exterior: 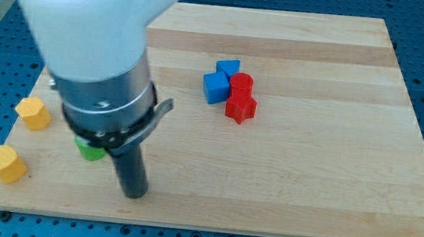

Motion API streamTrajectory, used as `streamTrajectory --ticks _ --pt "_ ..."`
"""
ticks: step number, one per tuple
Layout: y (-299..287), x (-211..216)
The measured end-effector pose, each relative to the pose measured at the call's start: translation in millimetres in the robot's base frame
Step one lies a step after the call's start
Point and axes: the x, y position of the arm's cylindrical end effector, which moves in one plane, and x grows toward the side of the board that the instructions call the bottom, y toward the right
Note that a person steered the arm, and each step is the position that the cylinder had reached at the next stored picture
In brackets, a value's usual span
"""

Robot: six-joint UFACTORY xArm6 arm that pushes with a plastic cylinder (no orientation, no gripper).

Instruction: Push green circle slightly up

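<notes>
The green circle [90,151] shows only as a small green sliver at the view's lower left; the arm's body hides most of it. My tip [134,195] rests on the wooden board [310,160], just to the right of and slightly below the green circle. I cannot tell whether the rod touches it.
A blue block [216,87] and a smaller blue block [228,67] sit near the board's middle, touching a red cylinder [241,82] and a red block [240,106]. A yellow heart-shaped block and a yellow hexagonal block lie at the left edge.
</notes>
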Motion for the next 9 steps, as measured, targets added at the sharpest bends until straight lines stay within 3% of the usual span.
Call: streamTrajectory --ticks 2,4,7,9 --pt "-44.2 -6.7" --pt "-44.2 -37.2" --pt "-69.7 -38.5" --pt "-76.4 -72.7"
